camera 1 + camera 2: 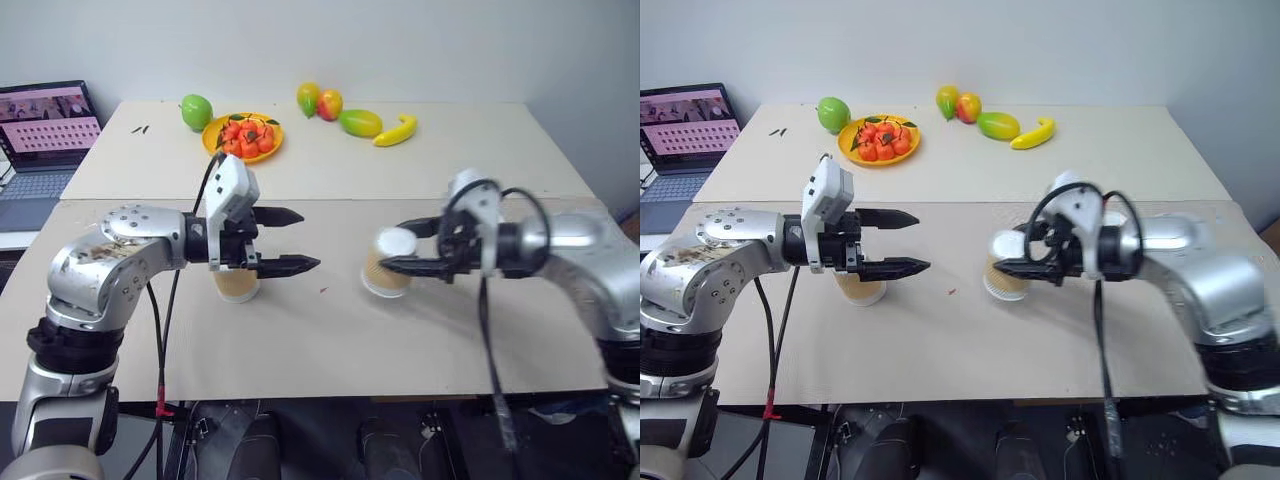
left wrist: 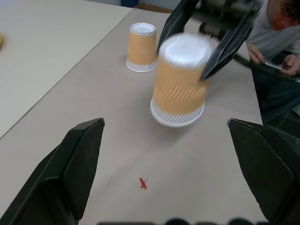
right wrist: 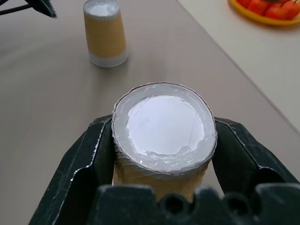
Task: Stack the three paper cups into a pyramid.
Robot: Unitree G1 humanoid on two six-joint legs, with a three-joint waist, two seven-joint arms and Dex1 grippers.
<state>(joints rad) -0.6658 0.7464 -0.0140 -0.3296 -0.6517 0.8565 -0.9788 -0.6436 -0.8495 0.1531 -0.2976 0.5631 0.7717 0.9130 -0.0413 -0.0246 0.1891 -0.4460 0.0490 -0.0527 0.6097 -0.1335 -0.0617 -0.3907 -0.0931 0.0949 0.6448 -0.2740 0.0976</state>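
Gripping an upside-down tan ribbed paper cup with a white base [image 3: 164, 126] between its two black fingers, the right tool [image 1: 405, 252] carries it tilted, just above the beige tabletop [image 1: 330, 340]. The right wrist view looks straight onto that cup's white base, a finger pressed against each side. The left tool [image 1: 285, 240] stands wide open and empty, its fingers pointing toward the right tool. A second tan paper cup [image 1: 237, 284] stands inverted on the tabletop beneath the left tool, half hidden by it in the head views. The left wrist view shows what the head views do not: a third tan paper cup [image 2: 141, 47] standing inverted farther along the tabletop beyond the held cup, and a seated person [image 2: 276, 33] past the table's edge. At the far side of the tabletop lie a yellow plate of red fruit [image 1: 243, 136], a green apple [image 1: 196, 111], a yellow banana [image 1: 396, 131] and more fruit, with an open laptop [image 1: 45, 140] off to the left.
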